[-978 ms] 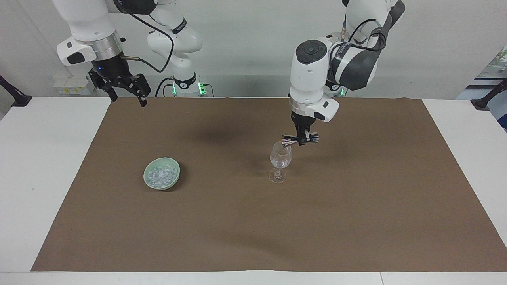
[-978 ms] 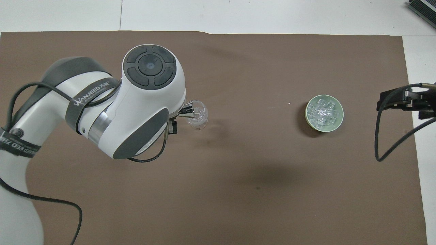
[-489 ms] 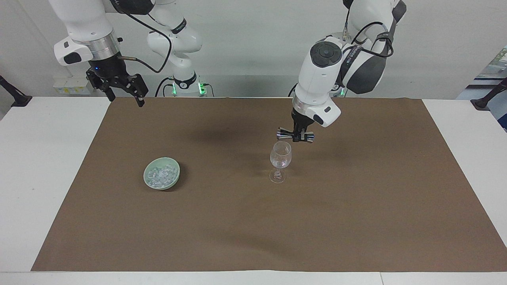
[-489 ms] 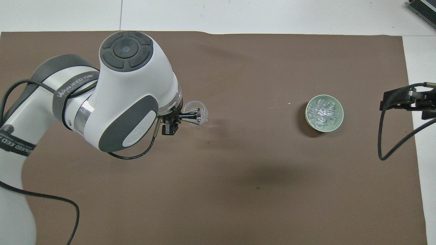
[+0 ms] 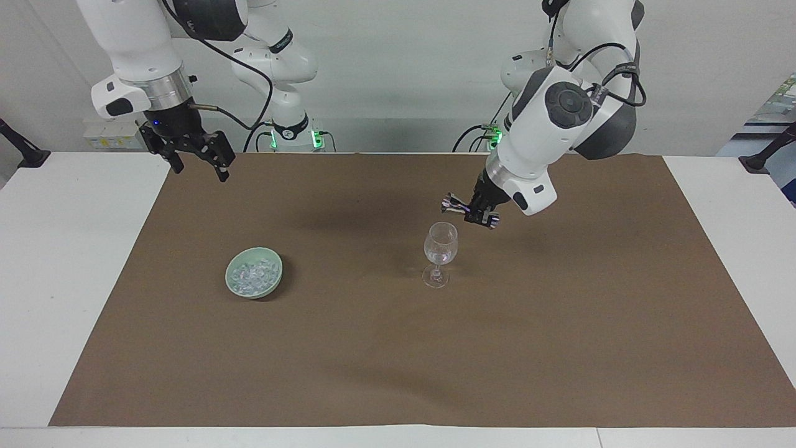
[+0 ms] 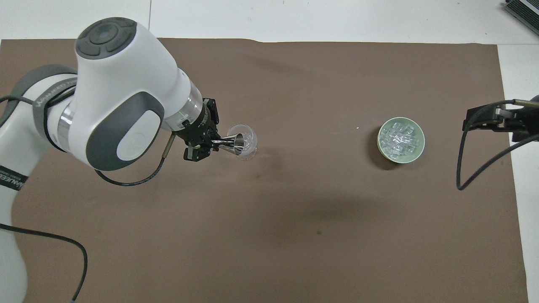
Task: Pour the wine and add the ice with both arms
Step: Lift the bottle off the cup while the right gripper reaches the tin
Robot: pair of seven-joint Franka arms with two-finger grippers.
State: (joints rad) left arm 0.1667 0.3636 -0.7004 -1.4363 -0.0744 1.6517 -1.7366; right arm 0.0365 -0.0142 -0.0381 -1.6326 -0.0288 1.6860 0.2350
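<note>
A clear stemmed glass [image 5: 440,246] [image 6: 248,141] stands upright mid-mat. Whether wine is in it I cannot tell. My left gripper [image 5: 479,211] [image 6: 206,141] is shut on the waist of a small metal double-cone jigger [image 5: 457,205] [image 6: 229,142]. It holds the jigger tilted in the air, just above the glass's rim and a little toward the left arm's end. Ice [image 5: 252,275] [image 6: 400,139] fills a pale green bowl [image 5: 277,261] [image 6: 400,119] toward the right arm's end. My right gripper [image 5: 198,165] [image 6: 480,120] hangs open and empty over the mat's edge at that end.
A brown mat [image 5: 559,348] covers most of the white table [image 5: 74,280]. A black cable loops down from the right wrist [image 6: 463,176]. Another trails from the left arm [image 6: 126,183].
The left wrist has turned, tilting the jigger. The right gripper has barely shifted.
</note>
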